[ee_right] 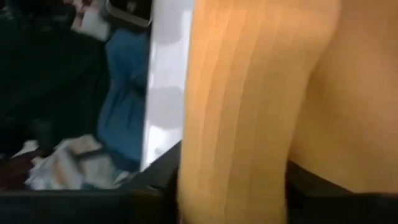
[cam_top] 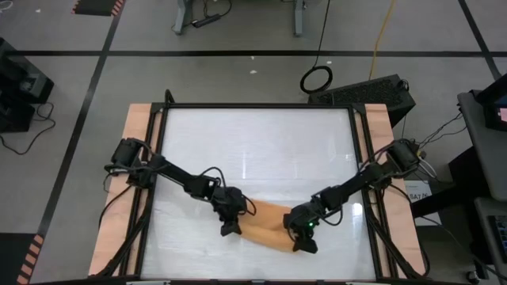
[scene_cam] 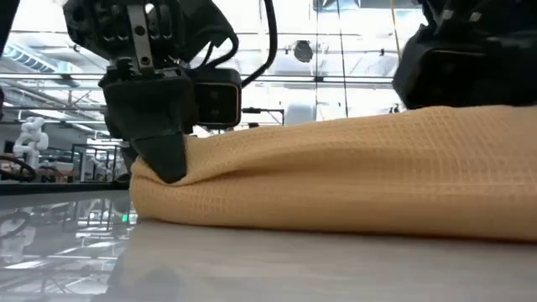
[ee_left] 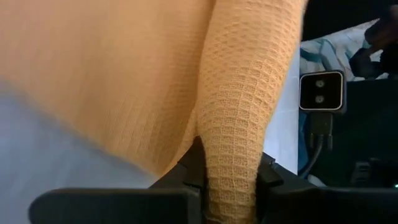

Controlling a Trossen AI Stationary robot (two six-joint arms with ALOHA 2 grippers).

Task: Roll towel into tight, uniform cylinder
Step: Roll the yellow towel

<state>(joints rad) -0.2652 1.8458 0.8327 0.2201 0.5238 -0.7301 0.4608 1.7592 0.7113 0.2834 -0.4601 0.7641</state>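
towel place: the towel (cam_top: 265,227) is lying on the white table (cam_top: 253,150) at about 6 o'clock, close to the near edge, as a long low bundle going from one gripper to the other.
left gripper: the left gripper (ee_left: 230,180) is sitting on the 9 o'clock end of the towel, and its fingers are pinching a thick fold of cloth between them.
right gripper: the right gripper (cam_top: 303,240) is sitting on the 3 o'clock end of the bundle. in its wrist view a band of cloth is running between its fingers, but i cannot tell if they are squeezing it or standing loose around it.
how it is handling: i am judging the towel as light and soft, with a waffle weave that is giving some friction, so it is not slipping easily. it is sagging and bulging where nothing is holding it, so the roll is probably loosening fast.
where to hold: i am thinking the two ends of the outer fold are the best places, both taken at the same height, so the cylinder is staying even.
writing: no brand, label or readable writing is showing on the towel; the white tag is not showing in any view.
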